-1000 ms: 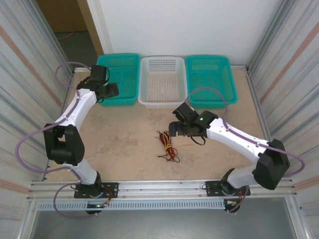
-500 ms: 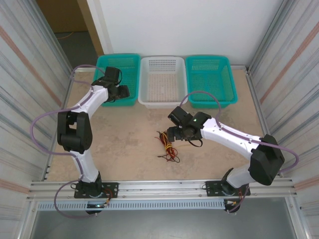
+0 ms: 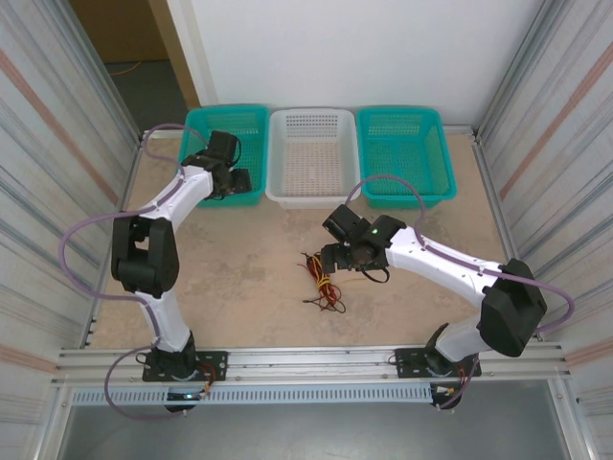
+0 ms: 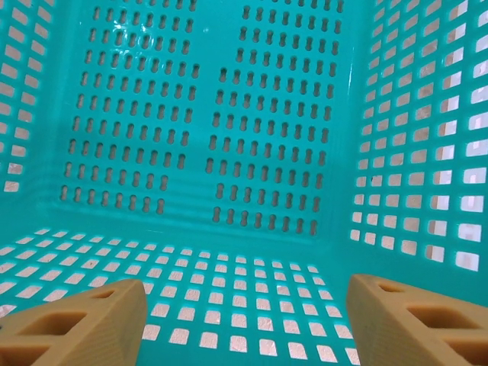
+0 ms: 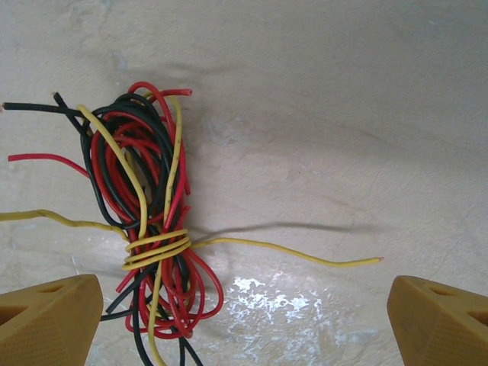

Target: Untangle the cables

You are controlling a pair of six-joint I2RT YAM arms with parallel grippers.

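Since a second ago the left gripper [image 3: 233,178] has swung in over the left teal perforated plastic basket [image 3: 251,115], fingers spread with nothing between them. Meanwhile the right gripper [image 3: 337,257] has slid toward the tied bundle of red, black and yellow cables [image 3: 323,280] on the table at mid-frame, its fingers wide apart just upper right of it.

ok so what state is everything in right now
cables: tangled in one bundle on the table, a yellow one wound round it, not held
left arm: jaws open, empty, at the left basket
right arm: jaws open, empty, above the cables
left basket: empty where visible
white basket: empty
right basket: empty
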